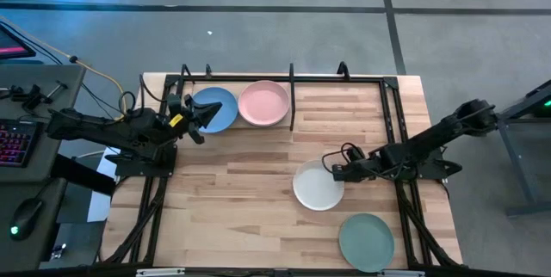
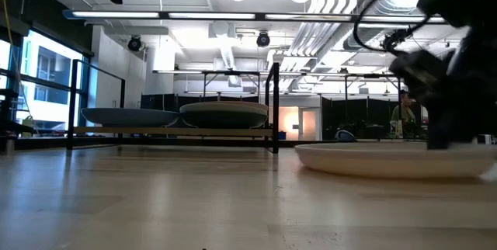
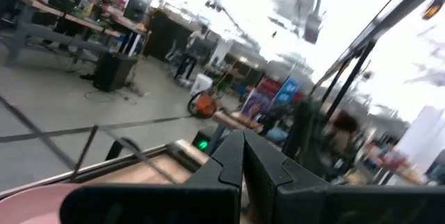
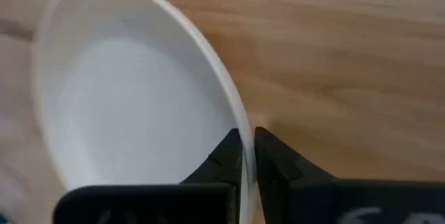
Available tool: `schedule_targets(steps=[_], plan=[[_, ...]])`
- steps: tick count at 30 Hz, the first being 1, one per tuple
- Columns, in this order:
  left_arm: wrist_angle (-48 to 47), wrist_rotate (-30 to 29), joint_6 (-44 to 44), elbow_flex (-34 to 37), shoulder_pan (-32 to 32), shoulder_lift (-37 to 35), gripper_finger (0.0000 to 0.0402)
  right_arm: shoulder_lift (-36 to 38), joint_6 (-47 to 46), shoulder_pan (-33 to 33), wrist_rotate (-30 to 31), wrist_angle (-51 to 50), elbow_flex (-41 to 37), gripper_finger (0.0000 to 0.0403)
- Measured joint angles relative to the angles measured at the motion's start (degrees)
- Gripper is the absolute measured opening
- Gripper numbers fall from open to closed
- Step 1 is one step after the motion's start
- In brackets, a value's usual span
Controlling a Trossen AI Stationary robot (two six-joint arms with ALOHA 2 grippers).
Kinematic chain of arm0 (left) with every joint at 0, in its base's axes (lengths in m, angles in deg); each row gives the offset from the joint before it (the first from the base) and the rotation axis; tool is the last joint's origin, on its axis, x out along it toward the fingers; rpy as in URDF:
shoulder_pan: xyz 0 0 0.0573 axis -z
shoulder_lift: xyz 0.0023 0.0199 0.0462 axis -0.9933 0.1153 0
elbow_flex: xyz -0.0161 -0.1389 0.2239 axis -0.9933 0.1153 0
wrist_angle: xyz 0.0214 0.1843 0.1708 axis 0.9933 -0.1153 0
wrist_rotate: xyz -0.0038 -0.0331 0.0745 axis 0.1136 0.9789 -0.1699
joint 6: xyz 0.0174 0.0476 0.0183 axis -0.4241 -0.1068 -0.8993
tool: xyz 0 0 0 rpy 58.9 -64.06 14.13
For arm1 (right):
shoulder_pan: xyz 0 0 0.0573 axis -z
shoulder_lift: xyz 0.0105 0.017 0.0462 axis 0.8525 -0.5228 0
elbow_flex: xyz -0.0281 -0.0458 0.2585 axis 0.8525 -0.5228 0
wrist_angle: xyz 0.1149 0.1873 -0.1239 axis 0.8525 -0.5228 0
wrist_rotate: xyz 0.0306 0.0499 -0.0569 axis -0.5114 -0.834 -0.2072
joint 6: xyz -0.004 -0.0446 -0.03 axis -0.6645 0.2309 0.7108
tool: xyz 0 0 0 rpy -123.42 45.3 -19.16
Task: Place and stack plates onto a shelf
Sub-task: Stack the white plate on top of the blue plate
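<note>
Right gripper [image 4: 248,156] fingers pinched on white plate [image 4: 132,106] rim, tabletop.

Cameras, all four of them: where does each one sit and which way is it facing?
High: overhead, straight down on both arms, the shelf and plates.
Low: tabletop height, level across the white plate toward the shelf.
Left wrist: past the shut left gripper into the room.
Right wrist: down its fingers pinching the white plate's rim.
Shared: high, low and right wrist all show the white plate.
</note>
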Motion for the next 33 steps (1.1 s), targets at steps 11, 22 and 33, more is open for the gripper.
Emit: schedule_targets(steps=[11, 22, 33], plan=[[5.8, -0.7, -7.3, 0.0, 0.0, -5.5, 0.0000, -0.6, 19.9, 7.1, -3.3, -5.1, 17.9, 0.0000], [8.3, 2.0, -7.2, 0.0, 0.0, -6.1, 0.0000, -21.0, 51.6, 19.6, -8.0, -11.6, 50.9, 0.0000], [8.2, 2.5, -7.2, 0.0, 0.0, -6.1, 0.0000, -43.7, 66.9, 30.0, -10.6, -18.9, 81.9, 0.0000]])
